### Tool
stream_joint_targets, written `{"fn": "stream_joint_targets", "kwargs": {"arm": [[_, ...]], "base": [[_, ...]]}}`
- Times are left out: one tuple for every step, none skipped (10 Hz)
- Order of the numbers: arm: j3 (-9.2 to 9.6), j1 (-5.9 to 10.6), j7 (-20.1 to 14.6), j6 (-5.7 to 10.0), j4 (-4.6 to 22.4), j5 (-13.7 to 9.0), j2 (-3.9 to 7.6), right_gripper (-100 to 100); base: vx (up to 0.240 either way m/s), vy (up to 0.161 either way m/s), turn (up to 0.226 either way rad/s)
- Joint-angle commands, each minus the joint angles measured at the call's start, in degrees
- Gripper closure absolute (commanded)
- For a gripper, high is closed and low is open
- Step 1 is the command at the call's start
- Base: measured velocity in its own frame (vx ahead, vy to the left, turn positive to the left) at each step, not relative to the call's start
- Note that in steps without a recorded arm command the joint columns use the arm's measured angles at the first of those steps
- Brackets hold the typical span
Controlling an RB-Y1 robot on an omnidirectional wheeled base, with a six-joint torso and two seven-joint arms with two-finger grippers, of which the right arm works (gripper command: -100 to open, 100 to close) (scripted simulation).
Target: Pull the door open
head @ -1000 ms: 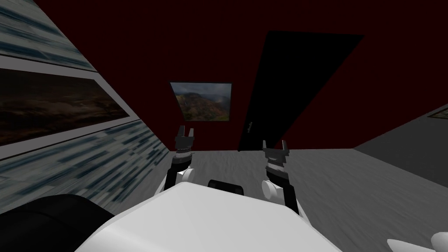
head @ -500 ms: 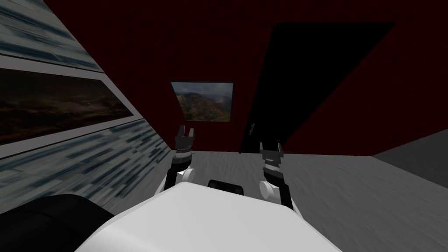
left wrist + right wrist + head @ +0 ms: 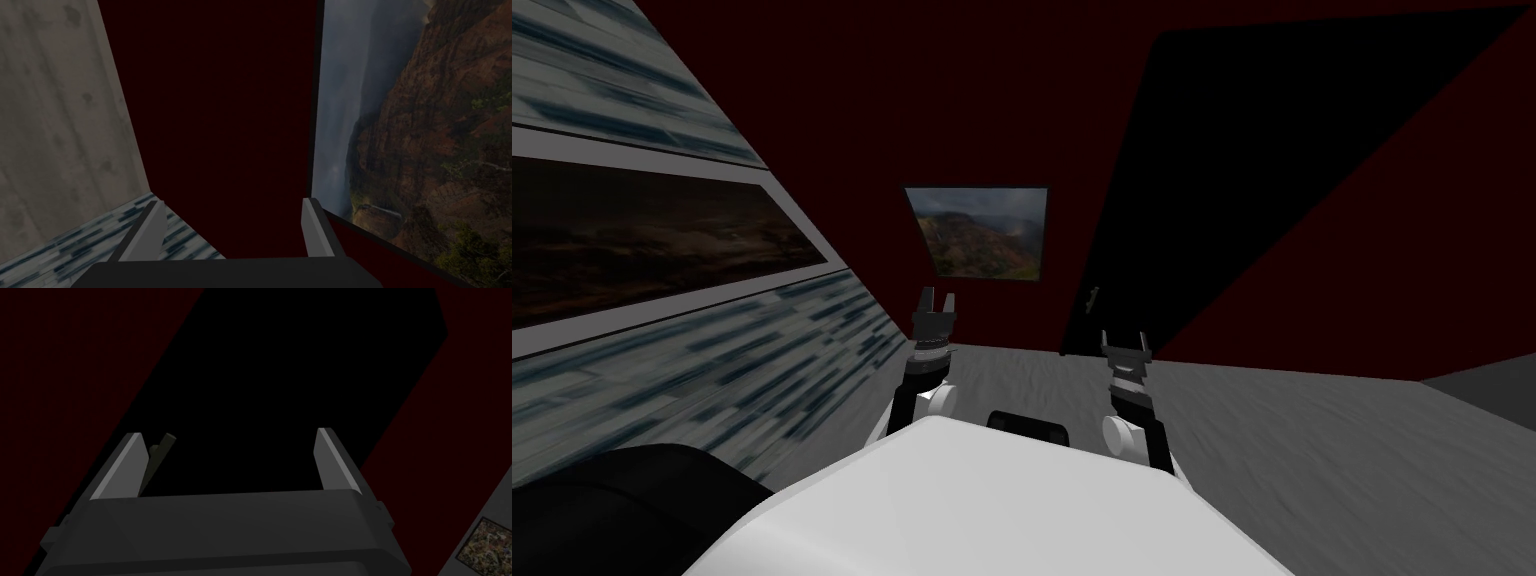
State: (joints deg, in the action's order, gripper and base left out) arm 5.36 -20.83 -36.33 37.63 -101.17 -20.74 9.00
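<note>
Door (image 3: pixel 1232 180), a black panel in the dark red wall, stands ahead of the right gripper (image 3: pixel 1125 340) and looks shut, so none of the pull seems done. Its handle (image 3: pixel 159 455) sits near, ahead of one fingertip and not touched. The right gripper and the left gripper (image 3: pixel 935 298) are both spread wide and empty. Reaching, clasping and pulling remain.

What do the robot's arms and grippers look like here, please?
The left gripper and right gripper each have two thin, light grey, blade-like fingers on a dark boxy body. The forearms are dark with pale bands near the wrist, and end in rounded white joints. I see no cables or markings.
</note>
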Motion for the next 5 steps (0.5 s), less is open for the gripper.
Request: {"fn": "stream_joint_targets", "kwargs": {"arm": [[0.56,0.48,-1.9,0.71,2.2,-1.1,0.48,-100],[0.89,0.77,-2.9,1.03,3.5,-1.8,0.74,-100],[1.22,1.06,-4.0,1.35,4.8,-2.5,0.99,-100],[1.55,1.35,-5.1,1.67,6.0,-3.2,1.24,-100],[1.88,1.64,-6.1,1.99,7.3,-3.9,1.49,-100]], "base": [[0.06,-0.07,0.125],[0.067,-0.066,0.097],[0.085,-0.077,0.089],[0.088,-0.077,0.118],[0.086,-0.082,0.109]]}}
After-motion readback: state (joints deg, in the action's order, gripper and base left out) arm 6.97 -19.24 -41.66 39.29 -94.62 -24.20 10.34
